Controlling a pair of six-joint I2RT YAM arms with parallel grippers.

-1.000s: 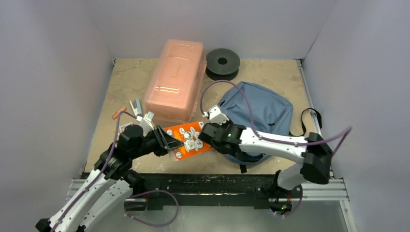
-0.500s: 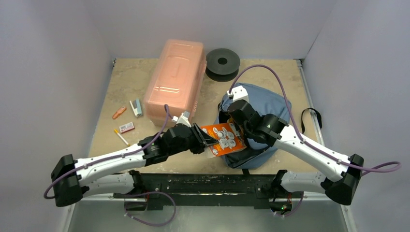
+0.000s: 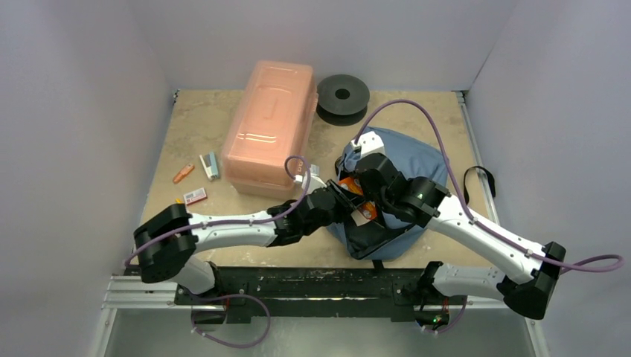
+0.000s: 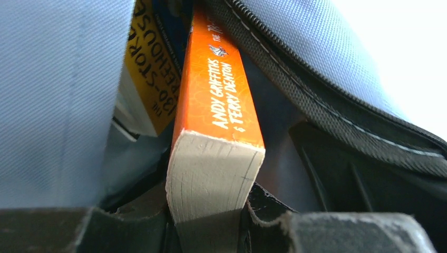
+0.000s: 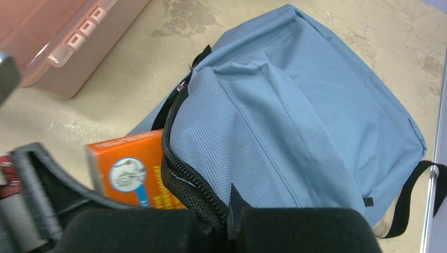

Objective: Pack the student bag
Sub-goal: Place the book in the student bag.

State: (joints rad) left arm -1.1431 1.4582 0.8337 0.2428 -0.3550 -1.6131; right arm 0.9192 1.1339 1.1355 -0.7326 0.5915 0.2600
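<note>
The blue-grey student bag [image 3: 417,160] lies at the right of the table, its zipped mouth facing left; it also shows in the right wrist view [image 5: 295,121]. My left gripper [image 3: 344,195] is shut on an orange paperback book [image 4: 213,126], whose far end is inside the bag's opening beside a yellow book [image 4: 153,79]. The orange book also shows in the right wrist view [image 5: 129,168]. My right gripper [image 5: 229,221] is shut on the bag's black zipper edge [image 5: 184,176] and holds the mouth open; in the top view it [image 3: 368,212] is over the opening.
A rigid translucent pink box [image 3: 269,126] stands at the back left, a black spool [image 3: 343,97] behind the bag. A small eraser, a pencil and other small stationery [image 3: 195,178] lie at the left. The bag's black strap [image 3: 476,178] trails to the right.
My left arm has stretched right and pushed the orange book from in front of the bag into its opening. My right gripper has stayed at the bag's mouth.
</note>
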